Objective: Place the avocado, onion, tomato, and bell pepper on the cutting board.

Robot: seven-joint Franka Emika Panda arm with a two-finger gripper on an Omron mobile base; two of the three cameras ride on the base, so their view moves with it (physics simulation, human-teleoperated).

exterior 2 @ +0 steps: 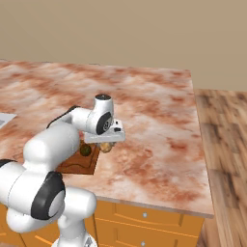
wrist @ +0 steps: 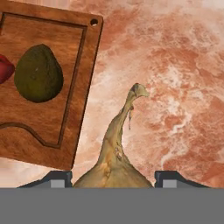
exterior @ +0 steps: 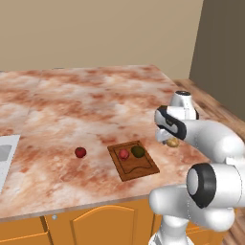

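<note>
While the onion (wrist: 114,164) sits between the two dark fingers (wrist: 56,179), which look clamped on its bulb, it hangs over bare counter (exterior: 86,105) just beside the cutting board (wrist: 41,131), with its thin stalk pointing away from the hand. The bulb is probably light, firm and round with papery, slippery skin, so the widest part is the place to hold, never the frail stalk. On the board lie the avocado (wrist: 38,73) and a red vegetable (exterior: 124,153); another red one (exterior: 80,152) rests apart on the counter. Free board remains near the curved groove. The counter's front edge is close, with open room beyond the board.
</note>
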